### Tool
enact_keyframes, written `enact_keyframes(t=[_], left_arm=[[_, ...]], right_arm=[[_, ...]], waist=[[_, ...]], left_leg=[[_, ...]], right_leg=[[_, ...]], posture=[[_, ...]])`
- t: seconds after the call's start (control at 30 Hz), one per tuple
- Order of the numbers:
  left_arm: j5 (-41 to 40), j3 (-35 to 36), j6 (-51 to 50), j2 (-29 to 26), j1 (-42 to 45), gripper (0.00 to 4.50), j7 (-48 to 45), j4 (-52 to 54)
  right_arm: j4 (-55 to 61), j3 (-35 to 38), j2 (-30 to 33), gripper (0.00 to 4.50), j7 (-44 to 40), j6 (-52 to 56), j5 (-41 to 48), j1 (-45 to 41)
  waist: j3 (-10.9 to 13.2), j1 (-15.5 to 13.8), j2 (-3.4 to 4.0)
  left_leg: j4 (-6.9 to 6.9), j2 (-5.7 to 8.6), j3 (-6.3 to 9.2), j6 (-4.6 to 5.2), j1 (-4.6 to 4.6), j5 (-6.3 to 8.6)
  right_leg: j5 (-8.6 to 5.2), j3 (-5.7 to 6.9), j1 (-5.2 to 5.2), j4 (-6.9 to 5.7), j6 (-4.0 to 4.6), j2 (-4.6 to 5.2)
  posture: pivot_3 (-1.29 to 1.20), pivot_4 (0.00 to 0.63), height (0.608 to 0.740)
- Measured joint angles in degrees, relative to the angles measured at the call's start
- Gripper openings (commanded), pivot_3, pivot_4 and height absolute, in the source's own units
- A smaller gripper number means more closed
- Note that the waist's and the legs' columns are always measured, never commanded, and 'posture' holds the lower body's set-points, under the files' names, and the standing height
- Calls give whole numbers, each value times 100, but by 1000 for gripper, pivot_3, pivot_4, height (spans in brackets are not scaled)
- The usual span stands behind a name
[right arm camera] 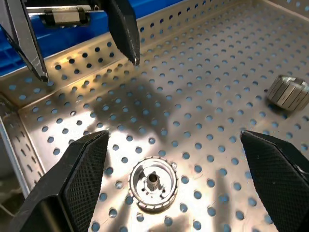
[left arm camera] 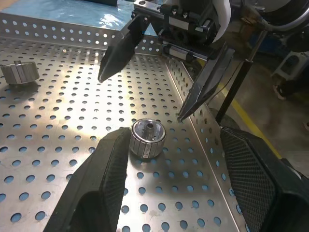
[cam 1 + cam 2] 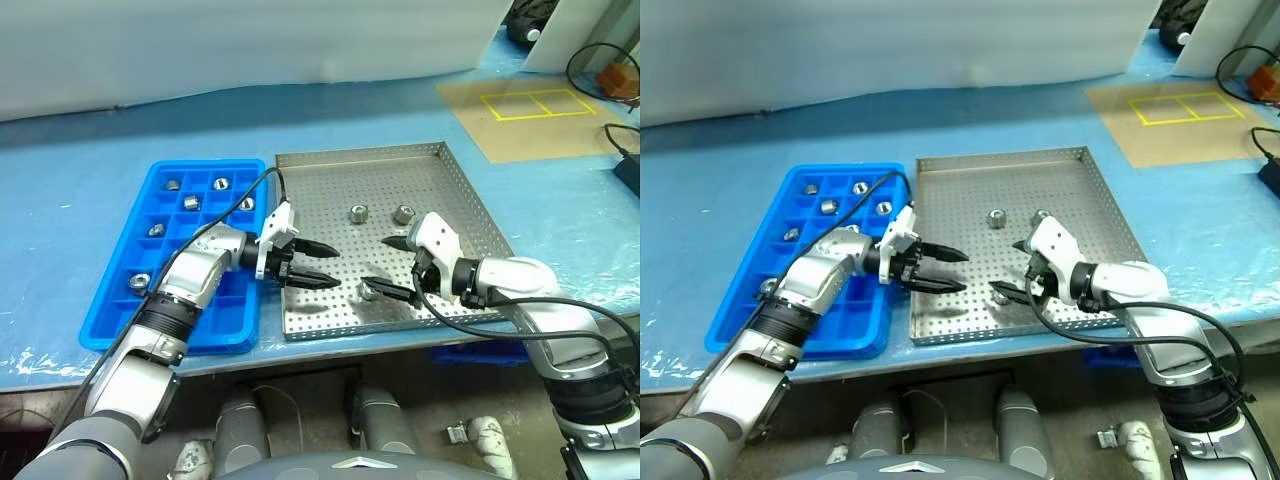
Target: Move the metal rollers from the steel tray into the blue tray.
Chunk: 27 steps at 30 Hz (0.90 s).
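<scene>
Three metal rollers (image 3: 370, 290) are seen in the steel tray (image 3: 440, 165) — two near its centre, one by the near edge. That near roller lies betw. the two hands, which face each other above the tray floor. Left hand (image 3: 314, 264) is held over the tray's left edge, fingers parted, nothing gripped. Right hand (image 3: 390, 268) is spread wide, empty, w/ the roller just below its fingers. Several rollers are already set in compartments of the blue tray (image 3: 110, 335), beside the steel tray's left edge.

Two head views look forward and down over the steel tray (image 3: 455, 190) and blue tray (image 3: 140, 240). Both wrist views sit close above the steel tray's perforated floor, facing each other.
</scene>
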State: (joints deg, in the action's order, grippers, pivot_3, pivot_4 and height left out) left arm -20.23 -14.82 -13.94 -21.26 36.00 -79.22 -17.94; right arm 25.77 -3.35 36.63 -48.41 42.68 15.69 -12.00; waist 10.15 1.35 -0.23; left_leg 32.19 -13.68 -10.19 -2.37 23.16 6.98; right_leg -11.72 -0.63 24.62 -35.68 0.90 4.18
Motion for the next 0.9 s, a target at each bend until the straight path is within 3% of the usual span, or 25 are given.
enact_keyframes(t=[0.87, 0.9], left_arm=[[-9, 256, -308, -572, -753, 3090, 481, 975], [-9, 256, -308, -572, -754, 3110, 485, 977]], right_arm=[[-1469, -819, -74, 4500, -66, -769, -304, -381], [-1487, -819, -67, 4318, -66, -772, -316, -374]], waist=[[0, -70, 2], [0, -67, 1]], left_leg=[[-1, 0, 2, 3, 4, 3], [-2, -1, 1, 3, 4, 3]], right_leg=[[0, 9, -4, 6, -1, 4], [0, 9, -4, 6, -1, 4]], posture=[[-370, 150, 740], [-370, 150, 740]])
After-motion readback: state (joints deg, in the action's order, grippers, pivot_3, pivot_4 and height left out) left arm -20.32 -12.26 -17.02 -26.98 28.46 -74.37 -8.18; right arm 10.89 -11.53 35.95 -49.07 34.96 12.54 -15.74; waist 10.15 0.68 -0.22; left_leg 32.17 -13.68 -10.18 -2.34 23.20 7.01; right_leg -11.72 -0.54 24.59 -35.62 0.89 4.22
